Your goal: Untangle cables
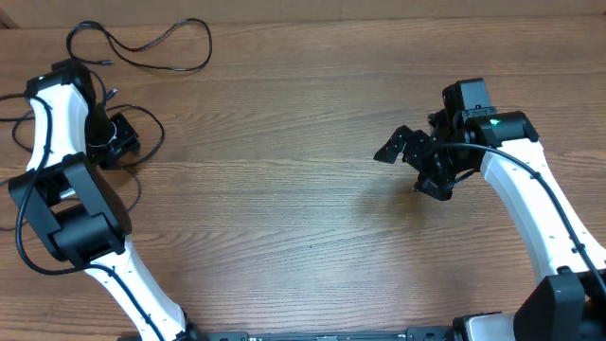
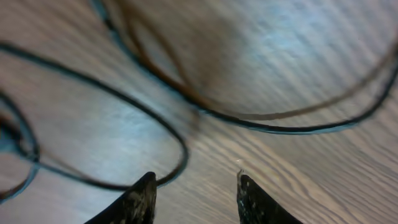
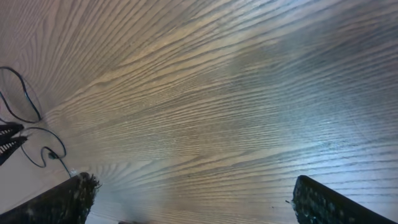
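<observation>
- Plainly, the left gripper [image 2: 196, 194] has its fingers partly apart, with bare wood showing between the tips and nothing clamped.
- Its wrist view is blurred. One thin loop of the cables [image 2: 286, 130] curves past just beside the left fingertip [image 2: 144, 198]; whether it touches the tip I cannot tell.
- A second, wider arc of cable lies farther ahead of the fingers, crossing the table [image 1: 284, 237] from side to side, with its brownish shadow running along part of it.
- Overhead, the left gripper sits low at the table's left side, and black loops lie around it and under the arm.
- Another cable lies apart at the top left corner as an open, wavy loop, beyond the left arm.
- The right gripper [image 3: 199, 200] is spread wide, its two fingers at the far edges of its wrist view, holding nothing and facing bare wood.
- It hangs over the right half of the table, well apart from the cables, which appear in its wrist view only as small loops at the far left edge.
</observation>
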